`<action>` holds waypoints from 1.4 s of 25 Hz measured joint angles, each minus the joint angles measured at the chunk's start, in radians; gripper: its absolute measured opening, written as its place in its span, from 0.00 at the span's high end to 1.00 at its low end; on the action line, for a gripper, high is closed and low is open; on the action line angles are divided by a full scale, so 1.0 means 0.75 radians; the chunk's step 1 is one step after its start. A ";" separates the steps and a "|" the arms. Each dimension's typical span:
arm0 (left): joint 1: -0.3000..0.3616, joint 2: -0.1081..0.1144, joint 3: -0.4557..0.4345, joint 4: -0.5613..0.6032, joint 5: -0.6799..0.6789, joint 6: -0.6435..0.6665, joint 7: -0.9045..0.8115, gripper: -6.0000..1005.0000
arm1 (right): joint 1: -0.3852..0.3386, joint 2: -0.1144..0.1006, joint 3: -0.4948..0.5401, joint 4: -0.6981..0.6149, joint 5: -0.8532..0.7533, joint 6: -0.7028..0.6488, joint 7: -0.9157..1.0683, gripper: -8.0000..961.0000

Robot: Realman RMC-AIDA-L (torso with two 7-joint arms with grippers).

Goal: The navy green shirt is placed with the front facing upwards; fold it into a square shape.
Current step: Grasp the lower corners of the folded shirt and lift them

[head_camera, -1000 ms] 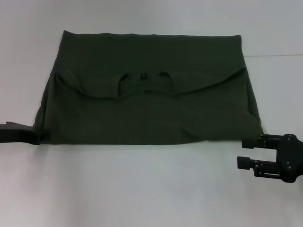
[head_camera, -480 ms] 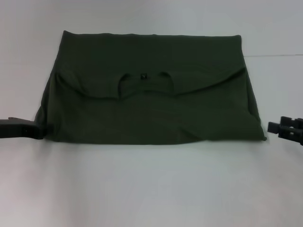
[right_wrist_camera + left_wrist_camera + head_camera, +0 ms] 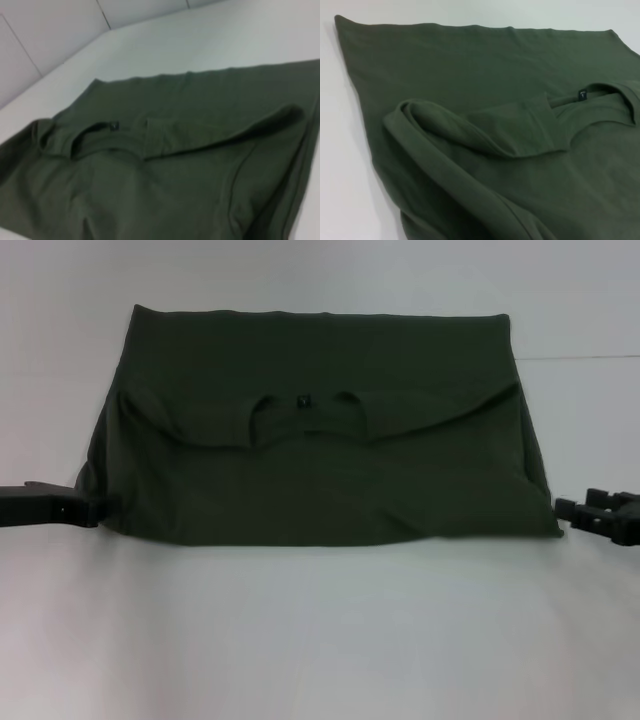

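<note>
The navy green shirt [image 3: 320, 440] lies flat on the white table, folded across so its sleeves and round neck [image 3: 305, 415] sit over the middle. The neck and its small label [image 3: 582, 95] also show in the left wrist view, and the shirt's body [image 3: 165, 165] in the right wrist view. My left gripper [image 3: 85, 510] rests low at the shirt's near left corner, touching the cloth edge. My right gripper [image 3: 568, 512] is open just off the near right corner [image 3: 552, 528], with nothing between its fingers.
The white table [image 3: 320, 640] stretches bare in front of the shirt and on both sides. A pale tiled wall [image 3: 50, 30] stands behind the far edge of the table.
My right gripper has moved from the table's near right up to the shirt's near right corner. My left gripper has slid slightly farther in toward the shirt's left edge. The shirt's near left corner has been gathered in and lifted slightly.
</note>
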 joint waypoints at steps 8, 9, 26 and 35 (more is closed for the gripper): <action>0.002 0.000 0.000 0.004 -0.001 -0.004 0.000 0.95 | 0.045 0.004 -0.119 0.087 0.000 0.130 0.003 0.28; 0.002 0.000 0.000 0.004 -0.001 -0.004 0.001 0.95 | 0.051 0.004 -0.125 0.095 0.000 0.141 0.004 0.28; -0.001 -0.002 0.000 0.005 -0.002 -0.012 0.016 0.96 | 0.097 0.017 -0.156 0.106 -0.119 0.205 0.049 0.51; 0.000 -0.004 0.000 0.003 -0.002 -0.016 0.026 0.95 | 0.100 0.017 -0.157 0.100 -0.114 0.199 0.035 0.84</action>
